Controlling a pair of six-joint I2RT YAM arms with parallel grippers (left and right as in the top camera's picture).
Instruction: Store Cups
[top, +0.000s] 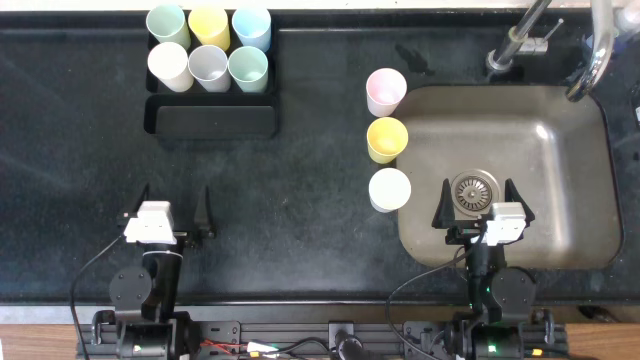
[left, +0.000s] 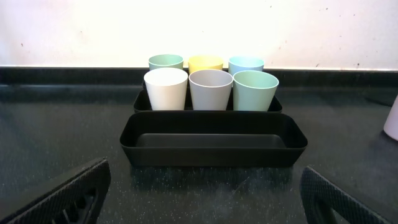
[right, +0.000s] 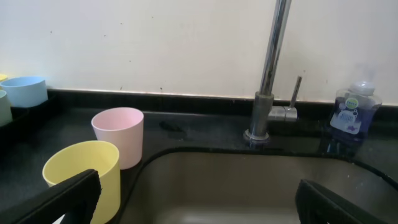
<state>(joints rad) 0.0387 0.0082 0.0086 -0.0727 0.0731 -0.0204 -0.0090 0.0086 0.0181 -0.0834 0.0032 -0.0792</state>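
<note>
The left gripper (top: 175, 206) and right gripper (top: 478, 202) are both released. The pink cup (top: 385, 90) seems light, stiff and smooth; pinch its rim.

Dark tabletop (top: 80, 150). Rear tray (top: 274, 88) holds six cups (top: 209, 66); front tray (top: 212, 120) empty, touching it. Pink cup (top: 385, 90), yellow cup (top: 386, 139) and white cup (top: 389, 189) line the left rim of the sink (top: 540, 150). Left tool (top: 176, 200) and right tool (top: 477, 195): fingers spread.

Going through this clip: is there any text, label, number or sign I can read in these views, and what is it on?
Label on the soap bottle beside the tap: there is print, but it is too small and blurred to read.
Nothing else in these views carries any readable word, number or sign.
</note>
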